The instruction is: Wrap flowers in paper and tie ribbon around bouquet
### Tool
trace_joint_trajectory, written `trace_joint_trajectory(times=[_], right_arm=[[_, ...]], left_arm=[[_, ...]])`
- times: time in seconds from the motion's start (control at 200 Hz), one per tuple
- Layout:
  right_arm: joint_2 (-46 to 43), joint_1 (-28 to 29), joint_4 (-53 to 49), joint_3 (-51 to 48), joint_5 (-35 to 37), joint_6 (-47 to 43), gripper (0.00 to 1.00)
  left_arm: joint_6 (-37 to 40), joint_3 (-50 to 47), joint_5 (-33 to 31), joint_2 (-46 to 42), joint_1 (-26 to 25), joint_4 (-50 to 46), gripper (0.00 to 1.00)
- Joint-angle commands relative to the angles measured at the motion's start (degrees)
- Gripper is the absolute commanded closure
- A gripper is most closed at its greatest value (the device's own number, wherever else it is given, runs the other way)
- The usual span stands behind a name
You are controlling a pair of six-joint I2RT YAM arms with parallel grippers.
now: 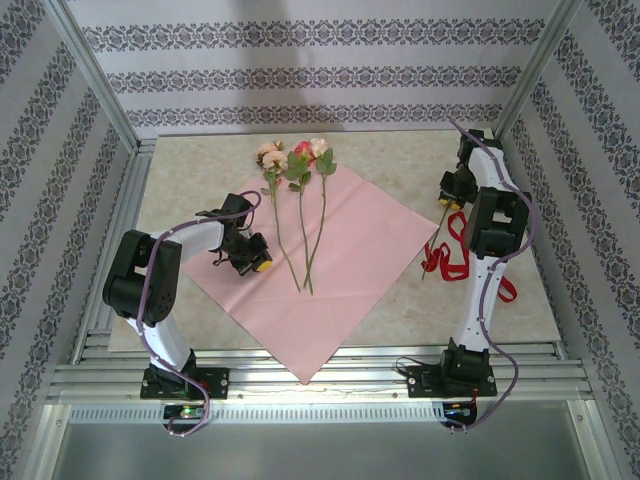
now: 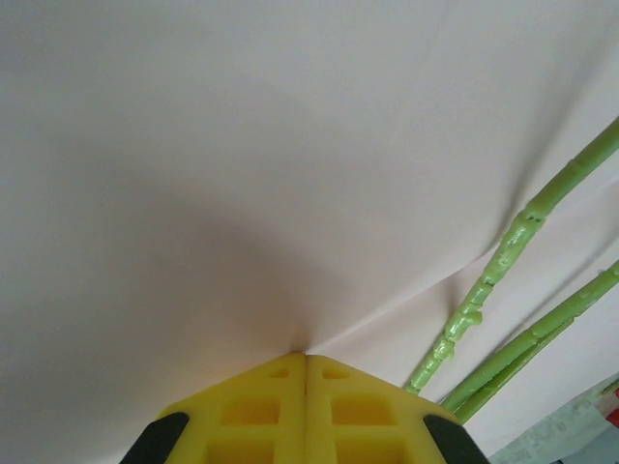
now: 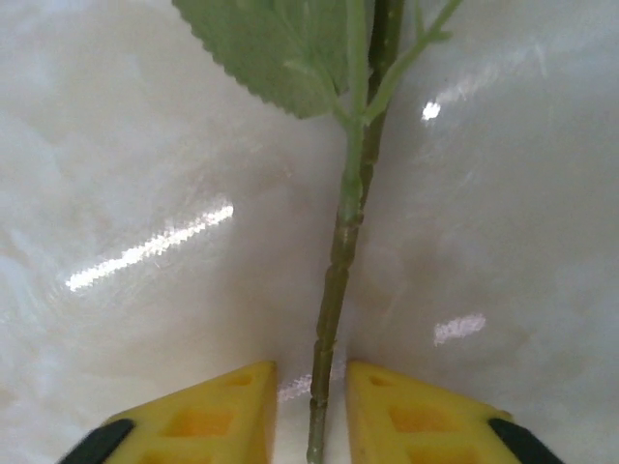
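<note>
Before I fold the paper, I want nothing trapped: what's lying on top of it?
Three flower stems lie across the paper; the left gripper, jaws shut, touches it. Whatever is beneath the sheet is hidden.

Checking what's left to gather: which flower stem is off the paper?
The stem between the fingers of the right gripper, on bare tabletop; the other three lie on the pink paper.

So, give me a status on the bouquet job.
Done: paper lies spread pink side up with three flowers across it. In hand: the left tool is shut with its tips on the paper beside the stems; the right tool stands open around a leafy stem on the table. Left: wrapping, and the ribbon lies untied.
</note>
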Motion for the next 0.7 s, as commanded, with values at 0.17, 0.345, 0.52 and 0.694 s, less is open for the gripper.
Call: trace_joint_trajectory(times=[0.17, 0.345, 0.52, 0.694], right_arm=[[-1.35, 0.34, 0.71, 0.27, 3.18, -2.13, 0.98], [-9.26, 1.56, 4.29, 0.61, 5.28, -0.31, 1.00], [-17.18, 4.29, 4.75, 3.86, 3.75, 2.87, 1.00], [-24.87, 12.34, 8.64, -0.22, -4.52, 4.75, 1.00]], left_arm=[[0.27, 1.80, -0.14, 1.01, 0.21, -1.89, 0.97], [0.79, 2.00, -0.13, 1.26, 0.17, -2.33, 0.97], [1.06, 2.06, -0.09, 1.79, 0.18, -2.19, 0.97], [1.32, 1.82, -0.07, 1.88, 0.24, -1.56, 0.97]])
